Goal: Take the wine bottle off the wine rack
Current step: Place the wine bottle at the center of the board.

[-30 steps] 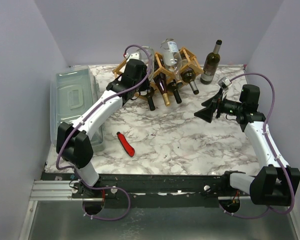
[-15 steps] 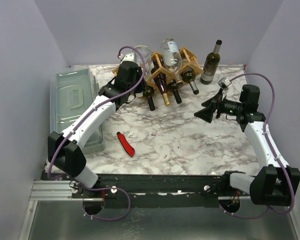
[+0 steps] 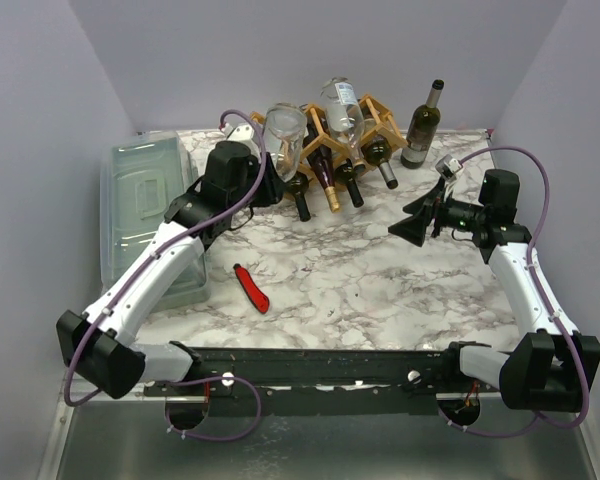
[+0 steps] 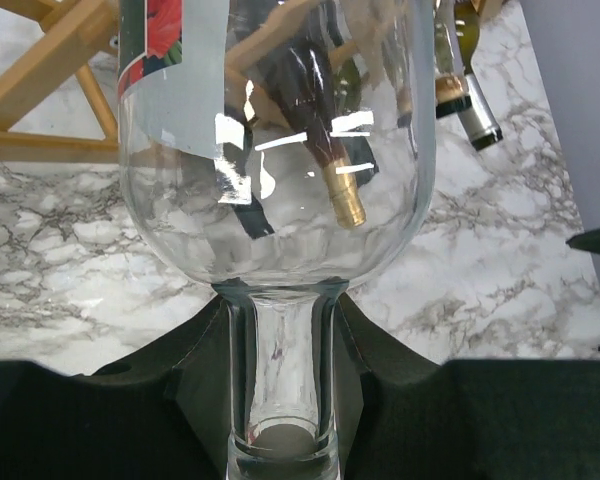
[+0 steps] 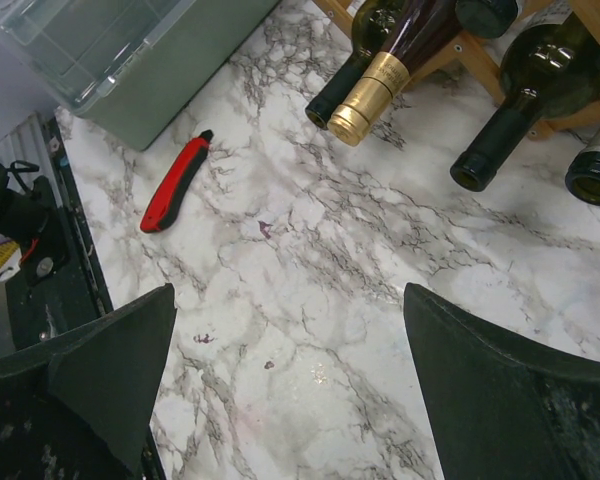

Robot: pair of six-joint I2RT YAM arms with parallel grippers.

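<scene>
Withdrawal step: the left gripper (image 4: 280,360) is clamped on the neck of the clear wine bottle (image 3: 285,135), base up beside the wine rack (image 3: 378,108) – next, probably carry it away onto the counter (image 3: 380,285); the right gripper (image 3: 415,225) hangs wide, idle

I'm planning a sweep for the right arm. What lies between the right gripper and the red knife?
Nothing but bare marble table separates the right gripper from the red knife; the top and right wrist views both show it.
</scene>
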